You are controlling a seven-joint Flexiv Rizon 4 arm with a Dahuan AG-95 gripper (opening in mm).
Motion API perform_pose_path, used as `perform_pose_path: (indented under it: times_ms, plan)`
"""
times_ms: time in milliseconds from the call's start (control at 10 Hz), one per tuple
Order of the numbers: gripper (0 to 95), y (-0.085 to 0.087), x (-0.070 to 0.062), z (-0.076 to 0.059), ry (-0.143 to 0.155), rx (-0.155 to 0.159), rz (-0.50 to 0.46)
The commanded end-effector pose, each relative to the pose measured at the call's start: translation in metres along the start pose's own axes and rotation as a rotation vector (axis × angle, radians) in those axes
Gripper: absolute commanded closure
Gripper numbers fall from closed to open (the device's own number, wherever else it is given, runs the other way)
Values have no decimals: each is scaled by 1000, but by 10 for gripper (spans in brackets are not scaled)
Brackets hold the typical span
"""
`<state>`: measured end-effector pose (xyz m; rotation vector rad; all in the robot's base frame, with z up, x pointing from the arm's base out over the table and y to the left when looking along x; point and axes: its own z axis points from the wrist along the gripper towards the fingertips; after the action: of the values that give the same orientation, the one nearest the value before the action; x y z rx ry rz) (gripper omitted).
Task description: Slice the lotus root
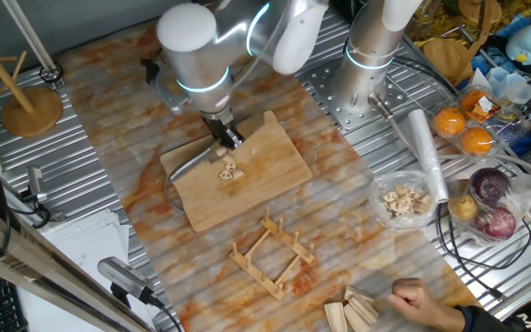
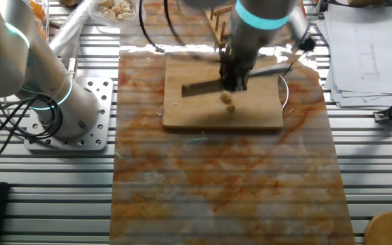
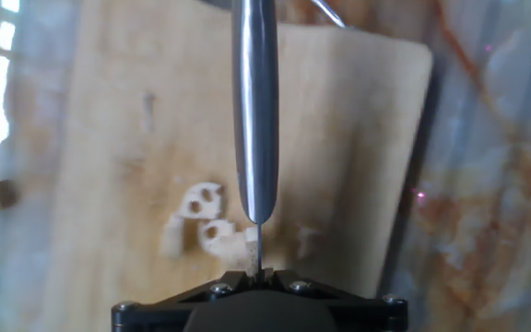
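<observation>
The lotus root (image 1: 230, 170) lies as pale slices with small holes near the middle of the wooden cutting board (image 1: 267, 184). It also shows in the other fixed view (image 2: 227, 101) and in the hand view (image 3: 212, 229). My gripper (image 1: 223, 138) is shut on a knife (image 3: 254, 120) with a steel blade (image 2: 199, 88). The knife edge stands over the slices, at their right side in the hand view. The fingertips (image 3: 258, 275) grip the knife's spine. The board shows too in the hand view (image 3: 358, 138).
A wooden rack (image 1: 270, 251) lies in front of the board. A person's hand (image 1: 422, 302) rests beside wooden blocks (image 1: 353, 309) at the front. A clear bag of pale chips (image 1: 404, 201), fruit (image 1: 476, 140) and a second arm's base (image 1: 367, 65) stand to the right.
</observation>
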<state>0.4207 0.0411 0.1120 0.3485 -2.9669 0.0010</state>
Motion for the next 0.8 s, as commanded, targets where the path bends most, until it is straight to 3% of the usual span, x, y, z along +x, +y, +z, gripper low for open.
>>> perform_pose_path:
  times_ms: [100, 600, 800]
  plan:
    - [950, 0, -5, 9, -28, 38, -9]
    - [950, -9, -7, 16, -18, 106, -24]
    - [950, -28, -6, 23, -24, 98, -4]
